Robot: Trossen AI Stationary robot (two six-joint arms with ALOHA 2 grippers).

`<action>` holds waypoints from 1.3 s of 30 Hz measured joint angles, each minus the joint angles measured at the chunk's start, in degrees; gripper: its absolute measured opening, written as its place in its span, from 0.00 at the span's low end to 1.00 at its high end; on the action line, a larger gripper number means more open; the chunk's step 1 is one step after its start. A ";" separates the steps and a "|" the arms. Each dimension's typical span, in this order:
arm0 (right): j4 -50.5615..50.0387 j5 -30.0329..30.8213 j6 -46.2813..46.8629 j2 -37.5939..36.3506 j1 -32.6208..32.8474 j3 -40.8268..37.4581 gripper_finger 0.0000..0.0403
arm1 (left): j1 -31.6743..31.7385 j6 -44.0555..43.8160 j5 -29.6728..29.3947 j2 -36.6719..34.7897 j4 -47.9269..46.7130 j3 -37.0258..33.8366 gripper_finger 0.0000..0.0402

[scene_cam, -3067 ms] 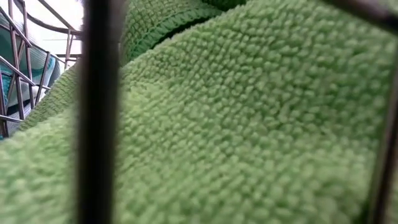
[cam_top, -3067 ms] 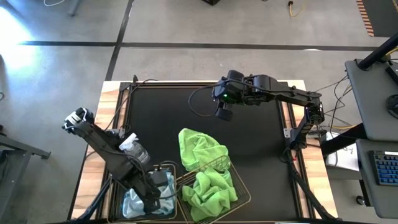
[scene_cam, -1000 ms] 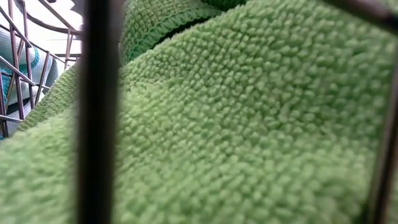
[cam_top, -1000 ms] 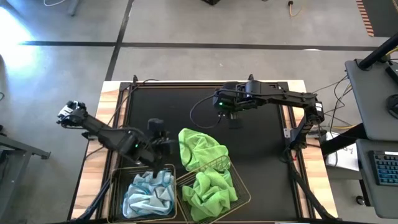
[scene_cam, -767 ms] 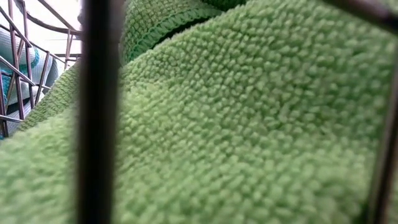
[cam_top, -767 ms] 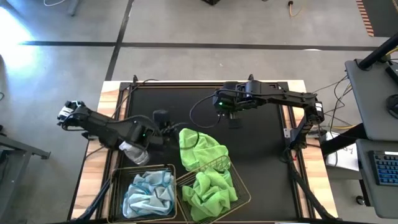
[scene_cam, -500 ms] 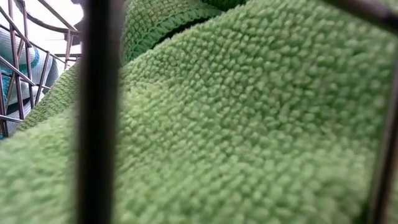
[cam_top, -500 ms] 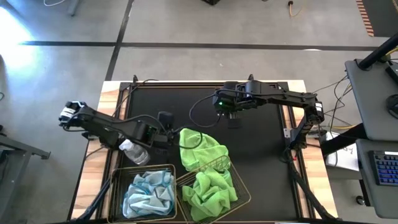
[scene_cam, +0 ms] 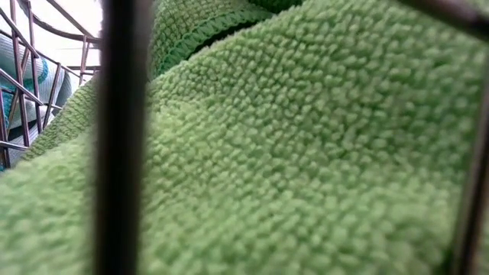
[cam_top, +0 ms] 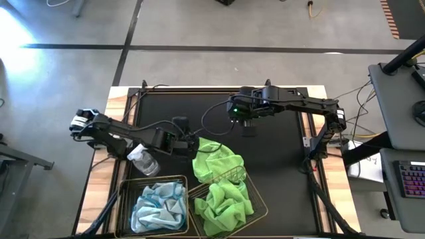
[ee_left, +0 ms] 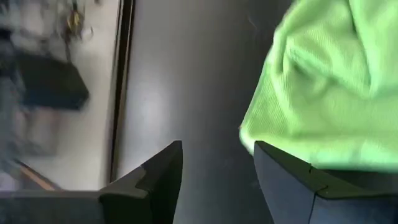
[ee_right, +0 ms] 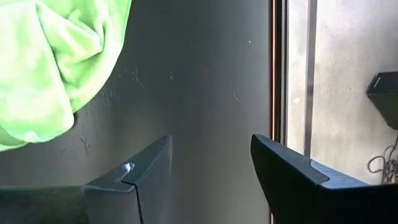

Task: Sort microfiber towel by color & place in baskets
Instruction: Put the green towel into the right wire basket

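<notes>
A lime green microfiber towel (cam_top: 216,159) lies crumpled on the black mat, its near part draped over the rim of the right basket (cam_top: 259,199). More green towel (cam_top: 226,202) fills that basket and shows close up in the low view (scene_cam: 306,153). The left basket (cam_top: 123,199) holds pale blue towels (cam_top: 158,207). My left gripper (cam_top: 190,143) stands open just left of the loose green towel (ee_left: 323,87), with bare mat between its fingers (ee_left: 217,152). My right gripper (cam_top: 244,125) hangs open over the mat's far middle (ee_right: 211,146), with the green towel (ee_right: 50,62) off to one side.
A small clear spray bottle (cam_top: 143,159) lies on the mat under my left arm, just beyond the left basket. The black mat (cam_top: 279,172) is bare on its right half. Cables run along the table's far edge and right side.
My left gripper has swung away from above the blue basket, toward the far edge and then rightward, ending low beside the loose green towel's left edge. It has stayed open. The green towels have not moved.
</notes>
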 joint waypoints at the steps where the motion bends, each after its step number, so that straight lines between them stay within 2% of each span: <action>1: 0.37 -0.02 0.43 0.00 0.00 -0.02 0.53 | 0.25 -3.09 0.74 0.54 0.23 0.43 0.45; 5: 1.21 -0.02 0.22 0.00 0.00 -0.10 0.53 | 0.71 -8.67 1.16 4.04 0.59 2.37 0.45; 12: 1.21 0.00 -0.43 0.00 0.00 -0.13 0.53 | 1.52 -6.32 1.34 13.65 -0.82 8.54 0.45; 20: 1.16 0.00 -0.13 0.00 0.00 -0.13 0.53 | 5.11 -5.74 0.57 22.83 -7.38 16.57 0.45; 23: 1.12 0.02 -0.17 0.00 0.00 -0.15 0.53 | 5.50 -3.70 -3.24 23.71 -7.39 17.75 0.45; 26: 1.11 0.04 -0.14 0.00 0.00 -0.17 0.53 | 5.46 -3.51 -9.59 23.80 -6.42 18.08 0.45; 29: 1.10 0.02 -0.02 0.00 0.00 -0.17 0.53 | 5.43 -7.81 -13.06 23.27 -6.36 18.05 0.45; 33: 1.11 0.04 -0.01 0.00 0.00 -0.20 0.53 | 5.25 -9.67 -11.98 22.59 -9.19 17.76 0.45; 37: 1.14 0.04 -0.11 0.00 0.01 -0.20 0.53 | 4.09 -2.33 -9.27 22.15 -10.28 17.64 0.45; 39: 1.15 0.02 -0.04 0.00 0.01 -0.20 0.53 | 3.61 3.33 -4.52 21.86 -10.25 17.64 0.45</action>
